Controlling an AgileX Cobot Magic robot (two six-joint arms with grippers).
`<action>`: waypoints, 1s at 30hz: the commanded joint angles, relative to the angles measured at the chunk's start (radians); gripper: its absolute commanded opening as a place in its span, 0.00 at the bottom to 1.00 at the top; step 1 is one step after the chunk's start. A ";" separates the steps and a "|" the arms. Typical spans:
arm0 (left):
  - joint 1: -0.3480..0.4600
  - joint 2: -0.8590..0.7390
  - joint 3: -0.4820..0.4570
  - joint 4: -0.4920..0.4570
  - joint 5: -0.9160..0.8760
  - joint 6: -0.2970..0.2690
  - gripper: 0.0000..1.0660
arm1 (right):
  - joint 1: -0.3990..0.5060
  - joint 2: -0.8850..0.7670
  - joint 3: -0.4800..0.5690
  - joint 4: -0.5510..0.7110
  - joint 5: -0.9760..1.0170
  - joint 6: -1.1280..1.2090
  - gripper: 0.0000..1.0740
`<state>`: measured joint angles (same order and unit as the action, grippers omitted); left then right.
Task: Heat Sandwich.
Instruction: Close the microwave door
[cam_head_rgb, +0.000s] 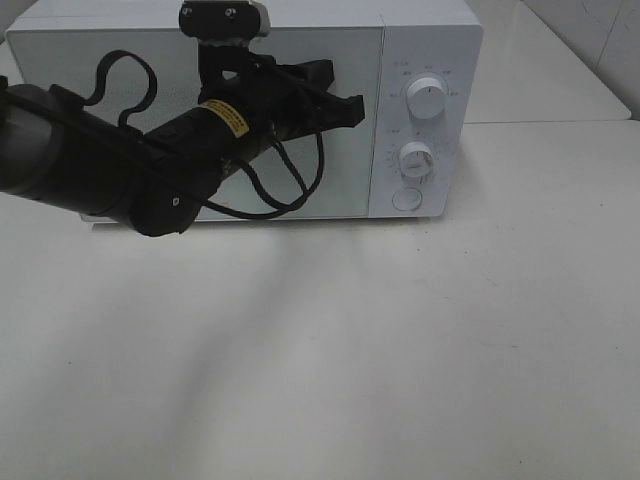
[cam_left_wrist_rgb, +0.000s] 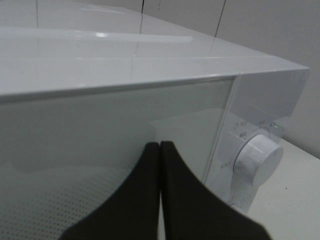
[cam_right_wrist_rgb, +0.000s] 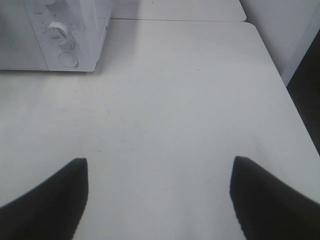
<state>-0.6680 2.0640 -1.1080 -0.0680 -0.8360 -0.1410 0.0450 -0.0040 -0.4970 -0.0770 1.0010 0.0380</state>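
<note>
The left gripper (cam_head_rgb: 352, 108), jaws pressed together, is held before the microwave (cam_head_rgb: 430, 40) door, at nine o'clock of the upper dial (cam_head_rgb: 427, 98), probably to press it. The right gripper (cam_right_wrist_rgb: 160, 161) is held spread above the table (cam_right_wrist_rgb: 170, 90). The sandwich is nowhere seen.

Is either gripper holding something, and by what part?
Nothing. The left gripper is shut empty by the microwave door; the right gripper hangs open over the table.

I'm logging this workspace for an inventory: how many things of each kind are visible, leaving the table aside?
White box-shaped microwave: 1
White round plastic dials: 2
White round button: 1
Black robot end effectors: 2
Total: 6
</note>
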 joint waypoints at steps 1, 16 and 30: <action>0.040 0.005 -0.036 -0.119 0.020 -0.005 0.00 | -0.005 -0.029 0.000 0.002 -0.006 -0.006 0.70; 0.014 -0.034 0.010 -0.081 0.030 0.008 0.00 | -0.005 -0.029 0.000 0.002 -0.006 -0.006 0.70; -0.051 -0.145 0.189 -0.076 0.031 0.028 0.00 | -0.005 -0.029 0.000 0.002 -0.006 -0.005 0.70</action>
<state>-0.7080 1.9440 -0.9370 -0.1470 -0.7990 -0.1150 0.0450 -0.0040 -0.4970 -0.0770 1.0010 0.0380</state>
